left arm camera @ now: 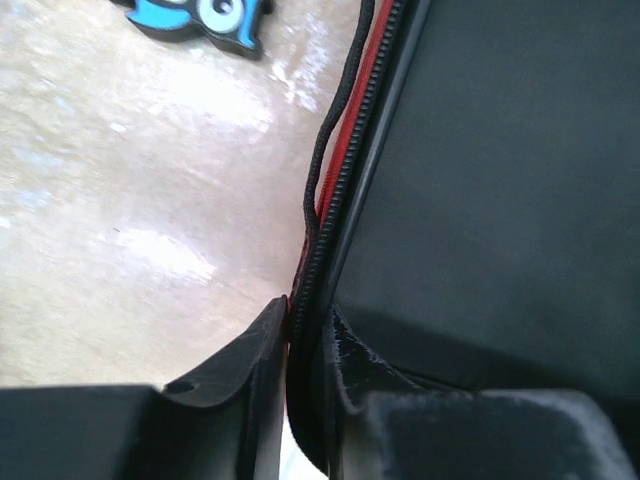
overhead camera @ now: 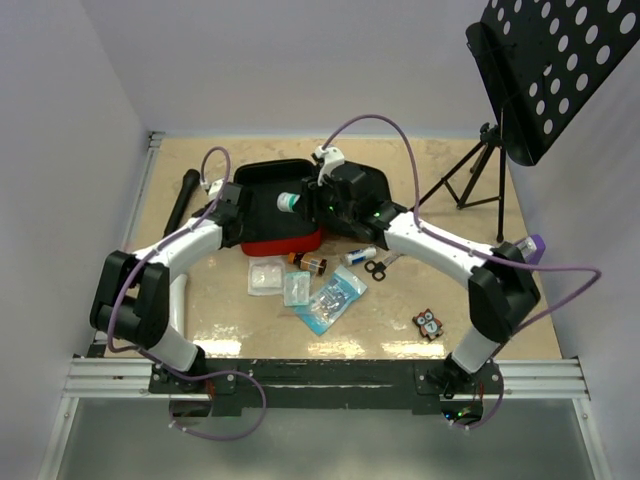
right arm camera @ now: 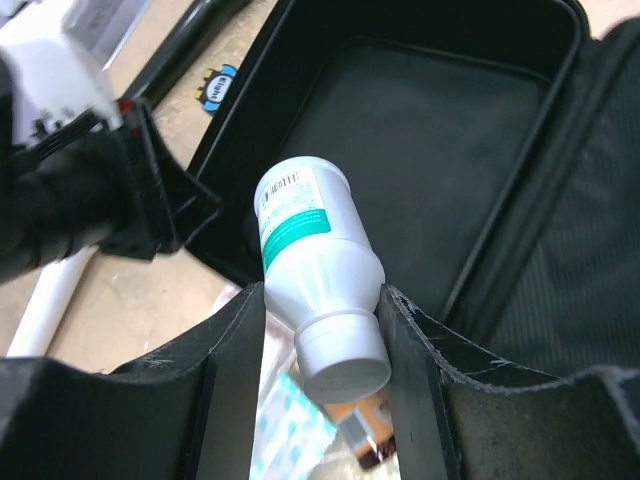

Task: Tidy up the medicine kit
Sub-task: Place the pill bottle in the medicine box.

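The medicine kit (overhead camera: 285, 243), a red soft case with black lining, lies open at the table's middle back. My left gripper (overhead camera: 232, 206) is at the kit's left rim; in the left wrist view the left gripper (left arm camera: 305, 340) is shut on the black zipper edge (left arm camera: 335, 170), with one finger on each side. Over the open kit, my right gripper (overhead camera: 312, 203) is shut on a white bottle (overhead camera: 289, 202). In the right wrist view the teal-labelled bottle (right arm camera: 315, 250) sits between the right gripper (right arm camera: 322, 330) fingers, cap toward the camera, above the kit's black lining (right arm camera: 420, 150).
In front of the kit lie clear packets (overhead camera: 267, 275), a blue-and-white pouch (overhead camera: 335, 297), an amber bottle (overhead camera: 310, 263), a small tube (overhead camera: 358, 256) and scissors (overhead camera: 375, 267). A small owl figure (overhead camera: 429, 323) lies front right. A black cylinder (overhead camera: 181, 205) lies left, a music stand (overhead camera: 480, 170) back right.
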Robot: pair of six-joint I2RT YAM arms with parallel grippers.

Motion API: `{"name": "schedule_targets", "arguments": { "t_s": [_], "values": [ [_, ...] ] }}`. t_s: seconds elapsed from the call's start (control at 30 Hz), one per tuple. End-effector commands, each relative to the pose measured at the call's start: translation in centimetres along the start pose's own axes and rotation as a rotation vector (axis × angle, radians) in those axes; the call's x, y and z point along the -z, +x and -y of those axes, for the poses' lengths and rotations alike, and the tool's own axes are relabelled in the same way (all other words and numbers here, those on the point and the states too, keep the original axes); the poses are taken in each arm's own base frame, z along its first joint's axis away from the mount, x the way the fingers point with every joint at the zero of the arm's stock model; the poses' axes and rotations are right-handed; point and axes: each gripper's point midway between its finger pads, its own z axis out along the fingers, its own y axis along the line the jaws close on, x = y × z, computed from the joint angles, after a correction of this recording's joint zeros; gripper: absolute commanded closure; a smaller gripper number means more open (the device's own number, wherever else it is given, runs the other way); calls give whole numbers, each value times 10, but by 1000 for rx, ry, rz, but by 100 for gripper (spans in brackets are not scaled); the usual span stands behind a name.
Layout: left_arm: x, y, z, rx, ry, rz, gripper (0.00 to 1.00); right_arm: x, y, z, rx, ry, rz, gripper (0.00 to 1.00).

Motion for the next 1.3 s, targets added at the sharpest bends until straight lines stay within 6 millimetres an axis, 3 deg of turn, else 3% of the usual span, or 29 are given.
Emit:
{"name": "schedule_targets", "arguments": {
  "t_s": [0.0, 0.07, 0.13, 0.27, 0.43, 0.63, 0.73, 0.9, 0.97, 1.0, 1.07, 1.17, 1.27],
  "values": [
    [30, -37, 33, 55, 162, 92, 72, -25, -42, -13, 32, -22, 92, 100],
    [38, -46, 36, 54, 180, 111, 61, -40, -42, -11, 50, -15, 78, 100],
    [44, -53, 38, 51, 190, 121, 56, -53, -43, -8, 60, 4, 68, 100],
    [53, -63, 33, 72, 175, 149, 57, -76, -39, -5, 63, 13, 44, 100],
    [63, -74, 11, 152, 133, 198, 60, -99, -33, -19, 63, -76, 41, 100],
    [46, -72, -20, 211, 124, 137, 62, -129, -20, -28, 82, -162, -2, 100],
    [41, -65, -20, 211, 144, 118, 63, -147, -17, -15, 83, -127, -25, 100],
    [36, -57, -12, 194, 189, 91, 64, -160, -12, 34, 74, 55, -65, 100],
    [34, -56, -10, 191, 199, 87, 65, -162, -10, 51, 66, 119, -83, 83],
    [34, -56, -9, 193, 203, 88, 65, -162, -9, 57, 65, 139, -86, 69],
    [33, -54, -8, 193, 209, 82, 66, -161, -10, 63, 64, 166, -81, 51],
    [34, -55, -7, 191, 216, 83, 66, -155, -16, 63, 55, 180, -60, 39],
    [35, -55, -8, 189, 213, 87, 66, -150, -24, 65, 40, 204, -43, 35]
  ]
}}
